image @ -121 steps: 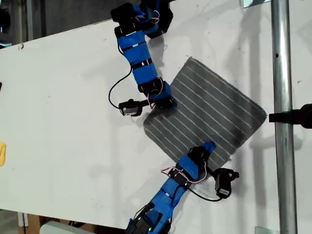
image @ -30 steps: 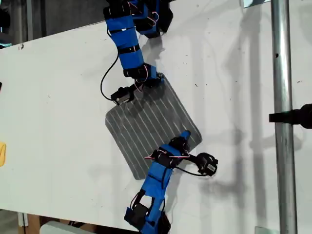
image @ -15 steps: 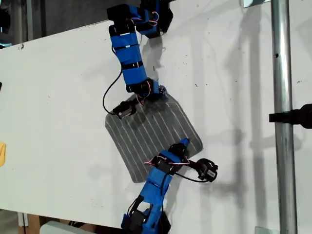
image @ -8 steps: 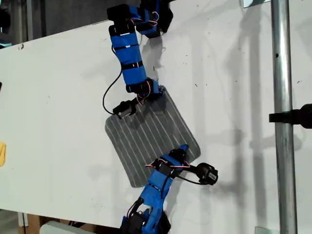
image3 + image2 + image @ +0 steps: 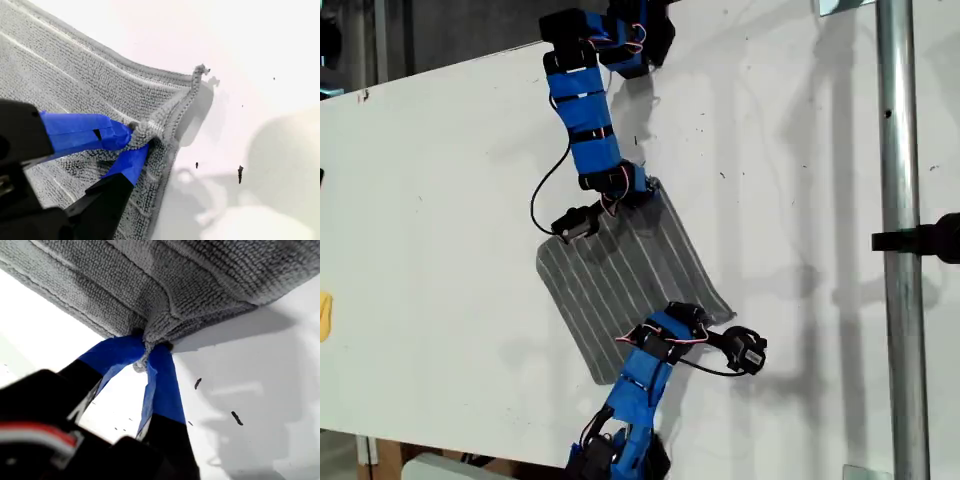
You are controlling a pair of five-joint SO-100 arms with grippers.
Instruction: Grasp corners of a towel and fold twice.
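Towel edges pinched by both hands, white table around.

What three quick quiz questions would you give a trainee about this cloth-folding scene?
1. True or false: my first pincer and my second pincer are each clamped on the towel.
2. The towel's pattern is: A thin white stripes; B dots; C plain red.
3. Fill in: the metal pole stands at the exterior view's ____ side.
Key: 1 true; 2 A; 3 right.
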